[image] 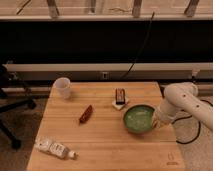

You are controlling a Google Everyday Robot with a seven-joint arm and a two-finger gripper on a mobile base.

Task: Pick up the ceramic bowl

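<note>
Bowl [139,118] is held just above the table [100,142], toward 4 o'clock from its middle. Gripper [156,120] is at the bowl's 3 o'clock rim; I cannot tell how it is set. A weak pinch could let the bowl slip and fall

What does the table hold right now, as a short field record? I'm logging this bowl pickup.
surface: wooden table
target: green ceramic bowl, right of centre, upright
pincer: at the bowl's right rim
cup: white cup, back left
bottle: plastic bottle lying front left
snacks: red packet mid-table; dark bar behind the bowl
</note>
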